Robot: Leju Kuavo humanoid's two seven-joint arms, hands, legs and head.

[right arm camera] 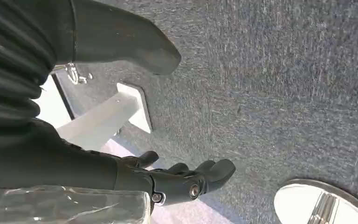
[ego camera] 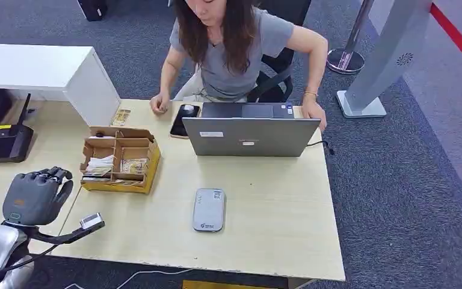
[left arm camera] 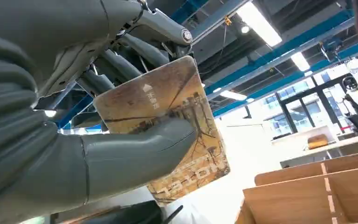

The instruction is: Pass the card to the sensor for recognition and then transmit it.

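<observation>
Card [left arm camera: 168, 126]: inverted word "HOTEL" readable near one edge; white arrow symbol above small unreadable characters near the opposite edge.

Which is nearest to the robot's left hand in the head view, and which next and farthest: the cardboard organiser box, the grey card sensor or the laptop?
From the left hand:
1. Cardboard organiser box, just beyond it to the right.
2. Grey card sensor, mid-table, further right.
3. Laptop, at the far edge, before the seated person.

place: office | signs: wooden desk [ego camera: 264, 205] with open laptop [ego camera: 249, 135], person [ego camera: 234, 48] on office chair [ego camera: 277, 78], grey carpet [ego camera: 409, 180]
</observation>
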